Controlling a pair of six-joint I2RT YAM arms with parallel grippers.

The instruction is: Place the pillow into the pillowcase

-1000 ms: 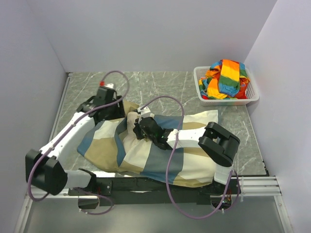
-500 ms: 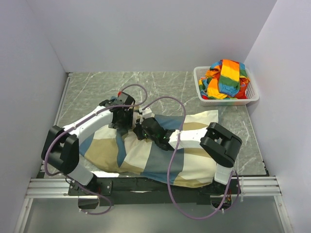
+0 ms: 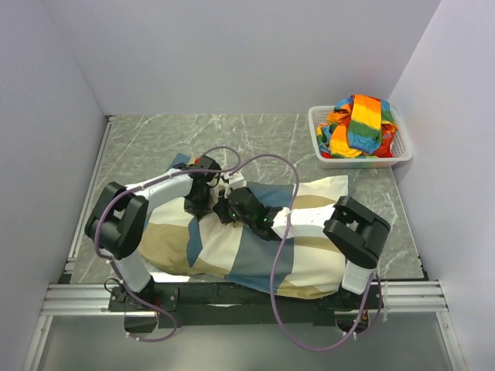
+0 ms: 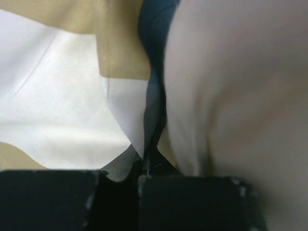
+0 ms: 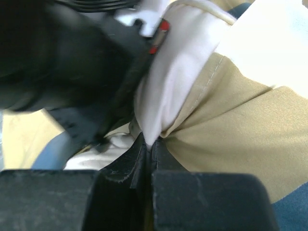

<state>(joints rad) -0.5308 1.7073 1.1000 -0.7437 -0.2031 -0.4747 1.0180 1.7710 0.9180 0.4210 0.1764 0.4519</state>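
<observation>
- Pinching cloth on both sides: the left gripper point(image 4: 144, 161) has its jaws pressed together on a thin fold of the pillowcase point(image 3: 232, 247), blue and off-white, right at its tips.
- The right gripper point(image 5: 150, 144) is likewise closed tight, on a fold where off-white cloth meets a tan hemmed edge. Whether pillow cloth is caught in that pinch too, I cannot tell.
- Seen from above, the two tools sit tip to tip, nearly touching. The case's long axis runs in line with the right gripper's reach and roughly with the left one's.
- The pillow point(image 4: 231, 96) looks to be the cream swell just right of the left jaws. The plump case suggests most of it is inside.
- My reading is that the next move turns on drawing the hem over that swell. Both tools are equally near.
- Only the wrist views show the pinches, and only the overhead view shows how the whole case lies.
</observation>
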